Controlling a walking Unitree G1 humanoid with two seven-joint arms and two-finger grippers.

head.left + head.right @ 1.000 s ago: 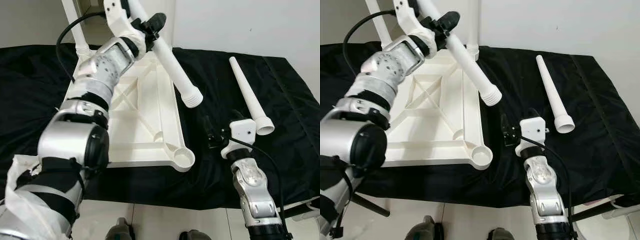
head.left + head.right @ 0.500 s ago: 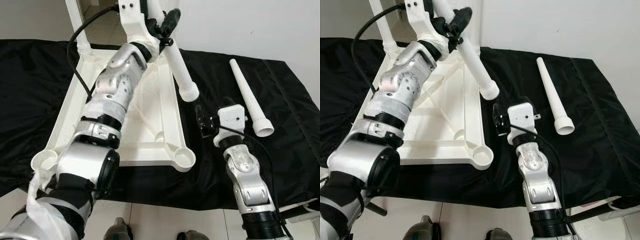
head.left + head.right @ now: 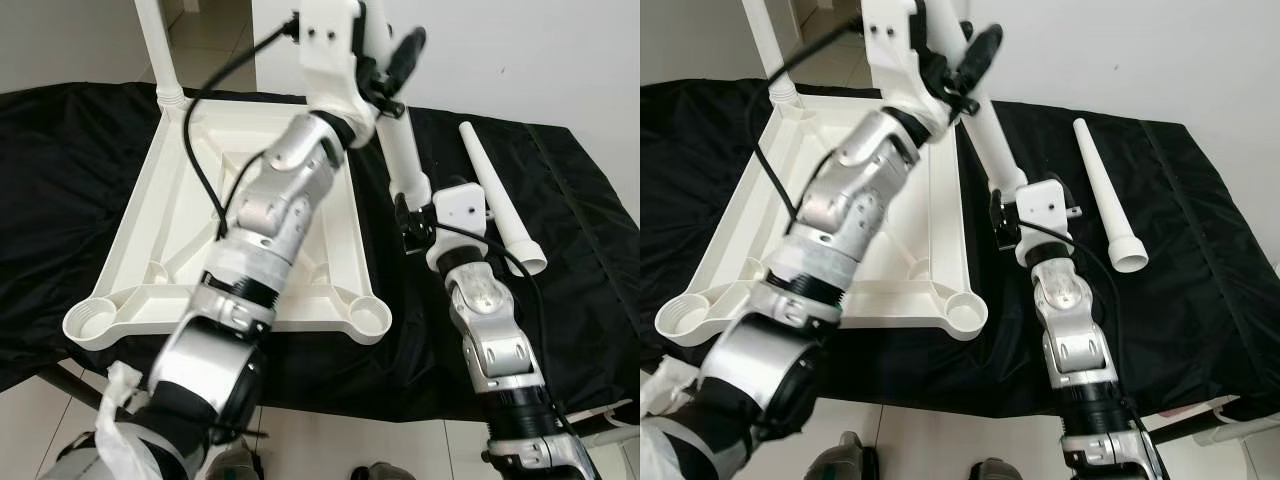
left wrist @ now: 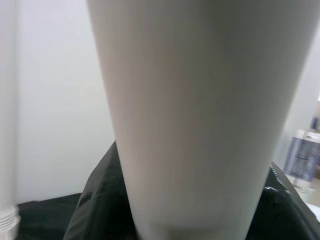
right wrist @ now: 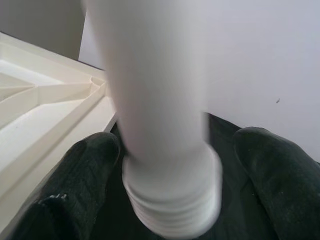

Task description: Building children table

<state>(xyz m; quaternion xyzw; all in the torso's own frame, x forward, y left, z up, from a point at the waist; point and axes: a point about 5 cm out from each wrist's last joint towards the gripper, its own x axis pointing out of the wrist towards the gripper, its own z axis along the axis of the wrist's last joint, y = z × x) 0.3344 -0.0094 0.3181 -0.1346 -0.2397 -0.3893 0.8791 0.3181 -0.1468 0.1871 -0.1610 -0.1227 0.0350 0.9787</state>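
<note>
two grippers: both were on one white table leg [image 3: 402, 160], which hung tilted above the black cloth [image 3: 70, 150], just beside the upturned table top [image 3: 190, 210].
left gripper [image 3: 385, 60]: clamped high on the leg's narrow shaft, well above the cloth.
right gripper [image 5: 167, 165]: fingers [image 5: 85, 165] spread wide either side of the leg's threaded end [image 5: 172, 205], not yet pinching it.
other legs: two stood screwed into the far corner sockets [image 3: 152, 50]; one spare leg [image 3: 500, 195] lay on the cloth to the right.
near sockets: two empty corner sockets [image 3: 365, 317] faced up.
doing it well, as i judged: close the right fingers just above the threads, keep the threads bare, then bring the leg upright over a socket before turning.
</note>
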